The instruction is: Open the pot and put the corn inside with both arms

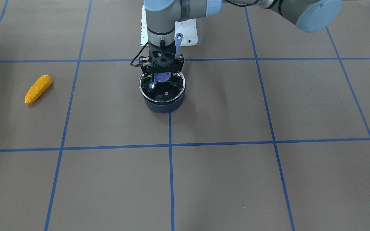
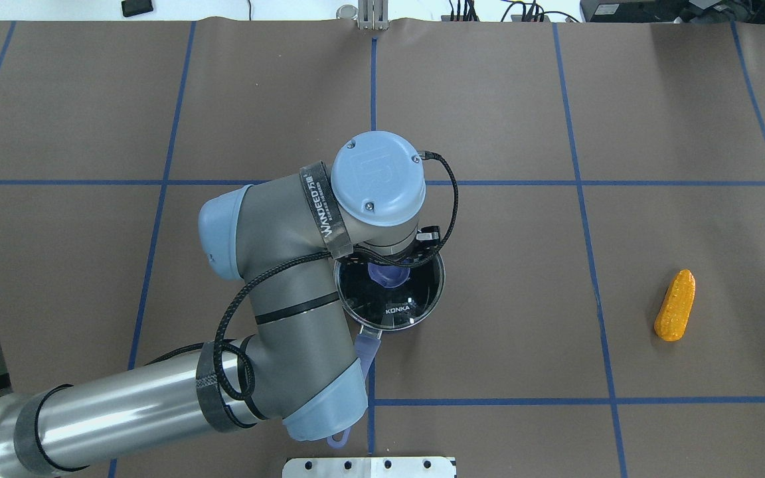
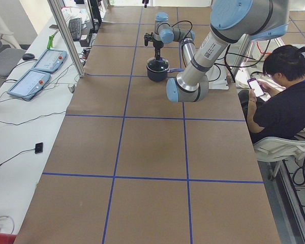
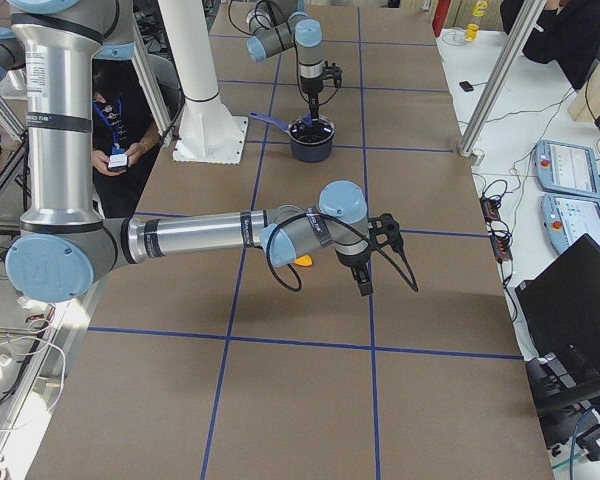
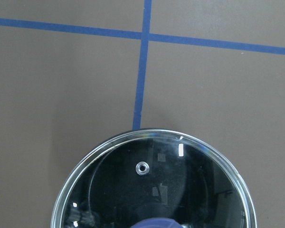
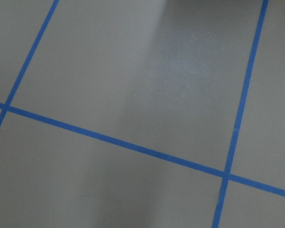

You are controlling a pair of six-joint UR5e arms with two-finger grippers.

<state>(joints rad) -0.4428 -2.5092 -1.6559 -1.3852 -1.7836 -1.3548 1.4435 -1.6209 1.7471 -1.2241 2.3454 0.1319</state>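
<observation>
The dark navy pot stands mid-table with its glass lid on; its periwinkle handle points toward the robot. My left gripper hangs straight over the lid, its fingers closed on the blue knob. The left wrist view shows the lid just below. The orange-yellow corn lies flat on the table far to my right, at the left in the front view. My right gripper shows only in the exterior right view and at the top edge of the left view, above the table near the corn; I cannot tell whether it is open or shut.
Brown table cover with a grid of blue tape lines. The white base mount sits at the robot's side. A seated person is beside the table. Control pendants lie on the side bench.
</observation>
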